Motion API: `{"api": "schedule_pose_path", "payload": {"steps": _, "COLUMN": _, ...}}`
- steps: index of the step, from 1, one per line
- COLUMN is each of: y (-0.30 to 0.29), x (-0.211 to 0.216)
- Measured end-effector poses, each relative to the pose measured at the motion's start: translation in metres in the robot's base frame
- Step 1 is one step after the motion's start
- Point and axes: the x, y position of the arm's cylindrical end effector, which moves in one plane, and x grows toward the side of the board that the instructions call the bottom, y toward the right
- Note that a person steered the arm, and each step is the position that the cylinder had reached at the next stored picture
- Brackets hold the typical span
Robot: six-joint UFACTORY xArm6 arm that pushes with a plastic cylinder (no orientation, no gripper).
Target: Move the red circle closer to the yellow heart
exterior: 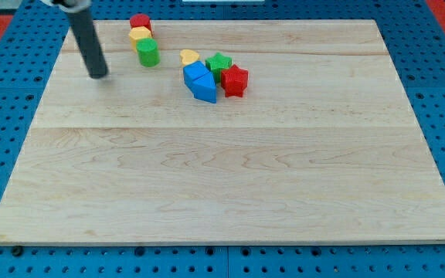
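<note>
Resting on the worktop left of the red circle, my tip, a rod tool grasping nothing, is not yet placed to push it toward the yellow heart.

A yellow block touches a green cylinder just below it. A green star sits beside a red star, with two blue blocks touching at their left, all on a wooden board.

One raised front view, angled down, whole board (single camera)
</note>
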Motion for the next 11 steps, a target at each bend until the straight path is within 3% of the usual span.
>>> {"api": "schedule_pose_path", "payload": {"steps": 1, "y": -0.019, "x": -0.088}}
{"api": "schedule_pose_path", "payload": {"steps": 2, "y": -0.015, "x": -0.118}}
{"api": "schedule_pose_path", "payload": {"steps": 4, "y": 0.097, "x": -0.119}}
{"api": "schedule_pose_path", "payload": {"steps": 5, "y": 0.113, "x": -0.113}}
{"api": "schedule_pose_path", "payload": {"steps": 9, "y": 0.124, "x": -0.057}}
{"api": "schedule_pose_path", "payload": {"steps": 11, "y": 0.128, "x": -0.096}}
